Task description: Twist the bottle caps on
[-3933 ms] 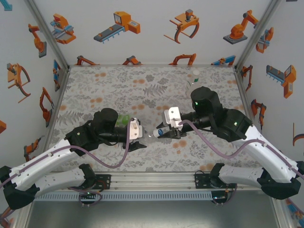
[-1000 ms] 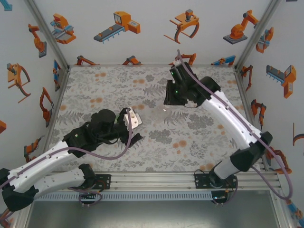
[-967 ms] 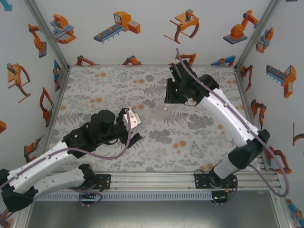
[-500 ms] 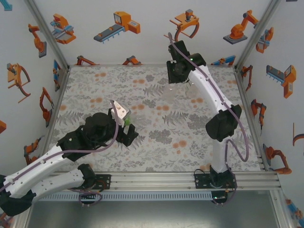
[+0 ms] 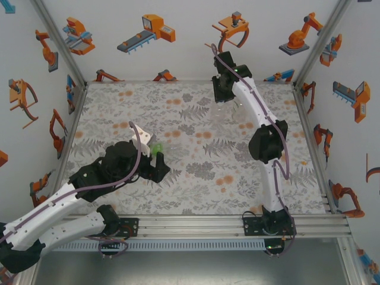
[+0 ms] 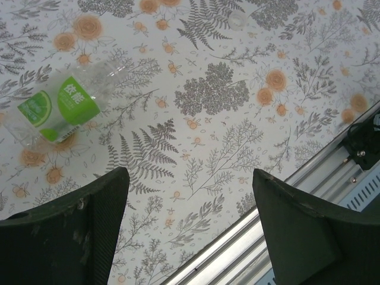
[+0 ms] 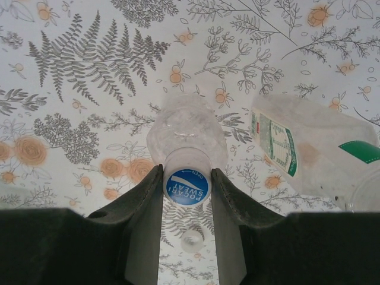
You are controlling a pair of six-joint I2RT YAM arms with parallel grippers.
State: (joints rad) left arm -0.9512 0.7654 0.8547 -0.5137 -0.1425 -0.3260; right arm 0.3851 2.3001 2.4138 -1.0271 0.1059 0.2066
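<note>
We see a clear bottle point(image 7: 185, 133) with a blue cap point(image 7: 187, 185) at the far end of the floral table point(image 7: 77, 71), pinched at the cap between the right gripper's point(image 7: 187, 177) fingers. A loose white cap point(image 7: 191, 240) lies close by, and a second bottle point(image 7: 297, 148) is just beside it. The left gripper point(image 6: 189, 178) is spread and empty, near a green-labelled bottle point(image 6: 59, 108) lying on the table.

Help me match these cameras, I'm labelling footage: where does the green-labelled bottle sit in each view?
Top external: green-labelled bottle left of centre.
Left wrist: the bottle lies on its side, upper left.
Right wrist: a different, blue-capped bottle is gripped at centre.
Shared landmark: the metal rail, along the bottom in the top view, lower right in the left wrist view.
</note>
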